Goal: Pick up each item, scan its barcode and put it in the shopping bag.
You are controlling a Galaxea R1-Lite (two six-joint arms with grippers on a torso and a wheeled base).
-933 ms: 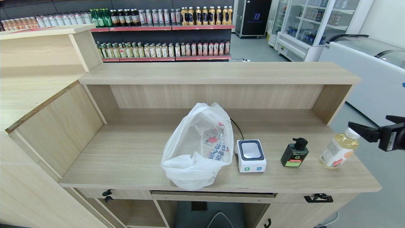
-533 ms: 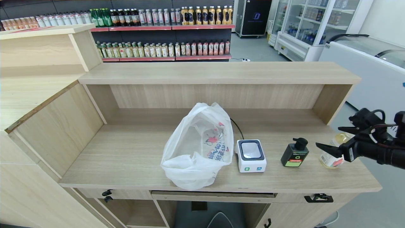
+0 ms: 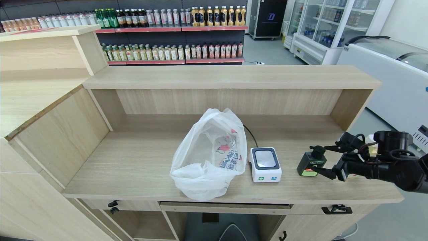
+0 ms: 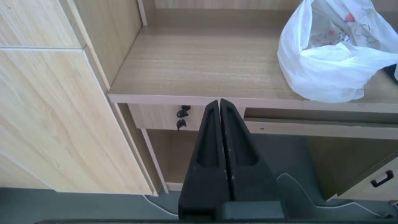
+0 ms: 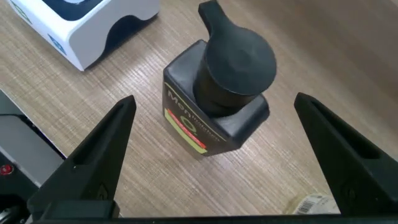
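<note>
The pump bottle [image 3: 311, 164] stands upright on the wooden counter [image 3: 133, 167], to the right of the scanner [image 3: 264, 164] and a little apart from it. It has a squat, dark, square-shouldered body and a round black pump head whose short spout points back toward the scanner. The label on its front carries a green patch with a red band above it. In the right wrist view the bottle [image 5: 217, 93] shows from above, its black cap broad and matte, its label edge lined in red and green, with the white scanner [image 5: 93, 25] just beyond it on the counter [image 5: 298, 37].

The right gripper [image 3: 316, 159] is on the side of the bottle away from the scanner, with its fingers spread wide. They sit one on each side of the bottle, and a gap shows on both sides, so the right gripper [image 5: 214, 102] is not touching it.

The shopping bag [image 3: 209, 157], white, thin and crumpled with red print, sits open-mouthed just to the left of the scanner, touching or nearly touching it. A black cable [image 3: 249, 134] runs from the back of the scanner behind the bag.

The left gripper [image 4: 220, 106] is well to the left of the scanner and below the counter's front edge, its two black fingers pressed flat together with nothing between them. The bag [image 4: 336, 56] lies on the counter [image 4: 199, 62] beyond it.
</note>
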